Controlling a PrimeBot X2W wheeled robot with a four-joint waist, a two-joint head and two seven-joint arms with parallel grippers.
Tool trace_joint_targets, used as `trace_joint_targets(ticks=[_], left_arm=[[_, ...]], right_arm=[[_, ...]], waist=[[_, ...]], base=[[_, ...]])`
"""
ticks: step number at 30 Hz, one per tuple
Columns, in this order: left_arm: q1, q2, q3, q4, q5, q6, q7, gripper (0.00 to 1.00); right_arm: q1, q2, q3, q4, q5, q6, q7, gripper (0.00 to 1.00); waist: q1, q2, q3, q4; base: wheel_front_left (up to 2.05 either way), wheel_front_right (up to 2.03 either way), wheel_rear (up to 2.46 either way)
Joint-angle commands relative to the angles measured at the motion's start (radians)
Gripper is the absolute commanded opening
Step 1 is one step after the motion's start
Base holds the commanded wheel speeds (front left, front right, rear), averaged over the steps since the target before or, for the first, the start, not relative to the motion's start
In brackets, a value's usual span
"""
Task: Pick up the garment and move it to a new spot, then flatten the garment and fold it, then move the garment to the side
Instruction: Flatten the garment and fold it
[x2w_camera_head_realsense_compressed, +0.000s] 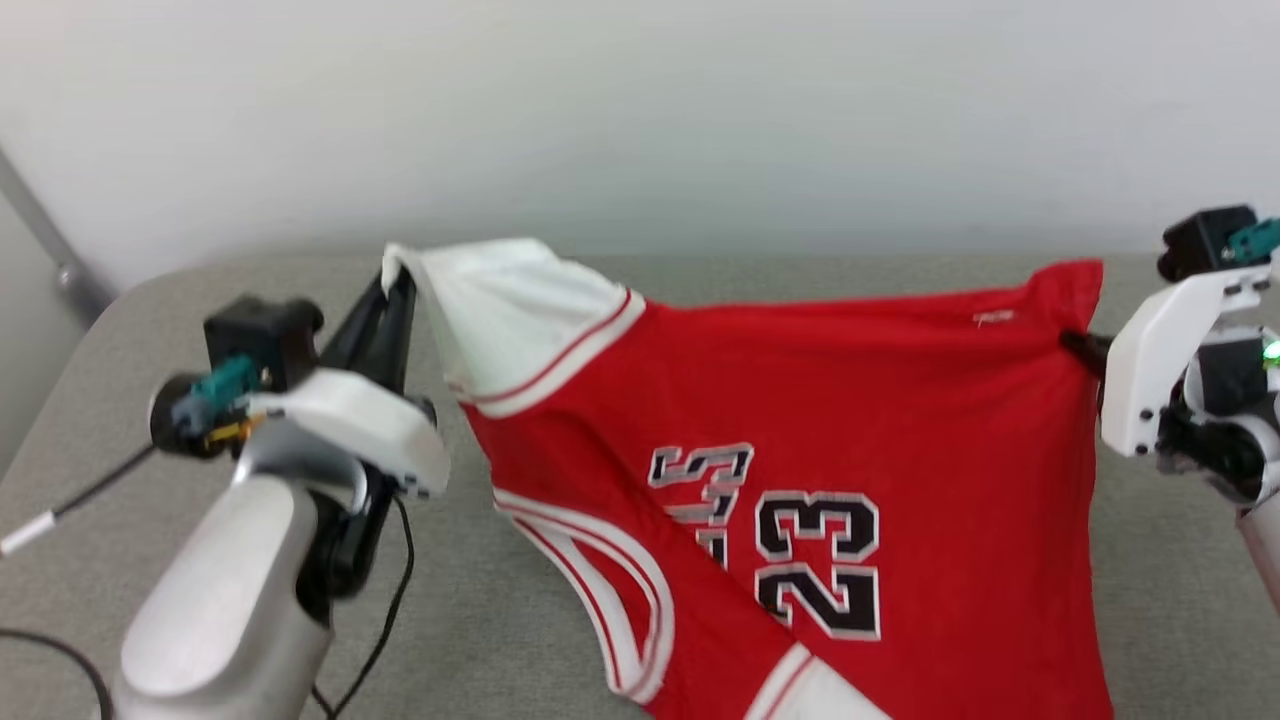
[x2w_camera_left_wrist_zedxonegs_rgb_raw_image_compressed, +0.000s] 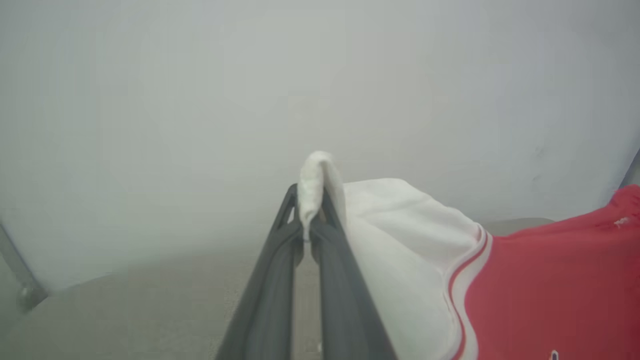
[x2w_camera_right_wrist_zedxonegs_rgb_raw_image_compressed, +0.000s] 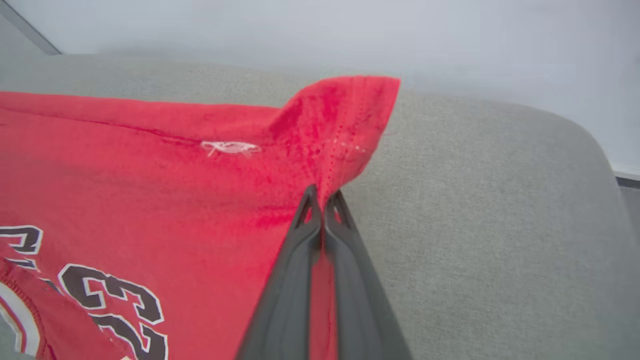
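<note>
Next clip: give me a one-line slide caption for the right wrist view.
Right gripper, jaws shut on a red corner of the garment, holds it up over the grey surface.

A plain, pale grey-white wall (x2w_camera_head_realsense_compressed: 640, 100) is being seen across the whole back of the scene. In front of it a table (x2w_camera_head_realsense_compressed: 520, 600) is being shown, covered in a light grey, felt-like surface, with its far corners being rounded off on both sides. At the left, a thin grey metal bar (x2w_camera_head_realsense_compressed: 40, 235) is being seen slanting down before the wall towards the table's corner, ending in a small fitting. Everything is being lit softly and evenly, a faint shadow being cast on the wall just above the table's far edge.
</note>
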Motion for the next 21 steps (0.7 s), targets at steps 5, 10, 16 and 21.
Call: trace_joint_targets(ticks=[5,10,16,21], left_arm=[[-0.199,-0.020,-0.001,0.151,0.020,-0.039,-0.011,0.00],[-0.370,-0.040,-0.008,0.309,0.035,-0.086,-0.049,0.00],[-0.638,-0.040,-0.003,0.473,0.073,-0.113,-0.098,0.00],[-0.833,-0.020,-0.005,0.545,0.114,-0.128,-0.132,0.00]], right_arm=[[-0.092,0.031,-0.036,0.035,-0.060,0.000,-0.053,0.00],[-0.174,0.049,-0.062,0.058,-0.072,-0.001,-0.064,0.00],[-0.331,0.049,-0.089,0.049,-0.115,-0.001,-0.132,0.00],[-0.467,0.054,-0.105,0.050,-0.133,-0.001,-0.190,0.00]], waist=[[0.0002,0.0000,-0.008,-0.038],[0.0002,0.0000,0.009,-0.053],[0.0002,0.0000,0.120,-0.065],[0.0002,0.0000,0.225,-0.074]], base=[[0.00,0.00,0.00],[0.00,0.00,0.00],[0.00,0.00,0.00],[0.00,0.00,0.00]])
